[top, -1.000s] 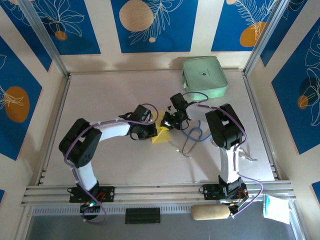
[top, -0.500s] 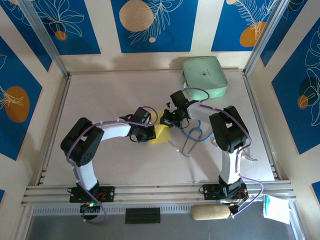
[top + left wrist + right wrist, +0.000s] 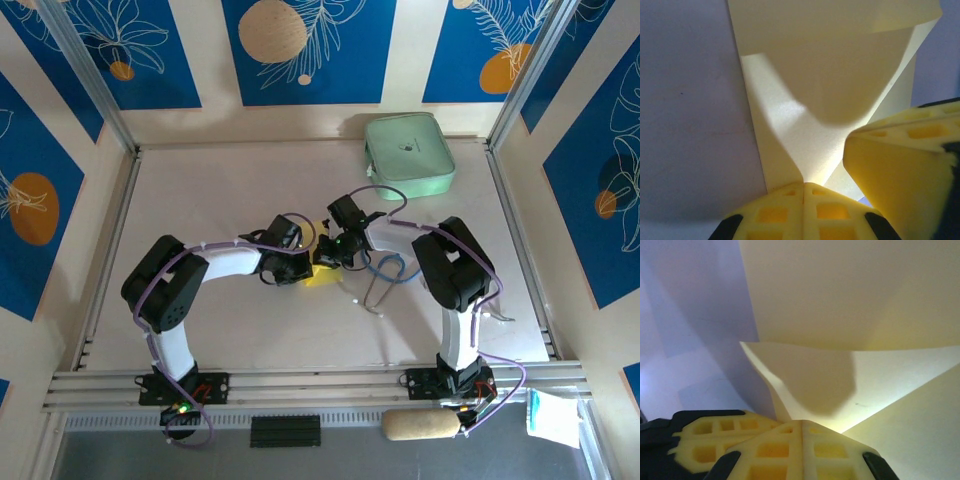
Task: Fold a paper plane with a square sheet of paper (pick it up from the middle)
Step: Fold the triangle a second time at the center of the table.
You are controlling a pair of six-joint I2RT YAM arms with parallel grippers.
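Note:
The yellow square sheet of paper [image 3: 322, 277] sits mid-table, creased into folded layers, mostly covered from above by both grippers. I cannot tell whether it has the paper plane's dart shape. My left gripper [image 3: 304, 268] is shut on one edge of it. In the left wrist view the paper [image 3: 840, 75] fans up from the closed jaws [image 3: 803, 183], with a right finger [image 3: 900, 180] close beside it. My right gripper [image 3: 331, 252] is shut on the sheet from the other side. In the right wrist view its jaws [image 3: 802, 423] pinch a folded flap [image 3: 850, 305], with a left finger [image 3: 705, 440] at the lower left.
A mint-green rounded case [image 3: 408, 152] lies at the back right of the table. A stethoscope with blue tubing and grey metal ear tubes lies just right of the grippers. Metal rails border the table's sides and front.
The right gripper has come nearer and leftwards, close against the left gripper. Less of the yellow paper shows from above. The left arm has barely moved.

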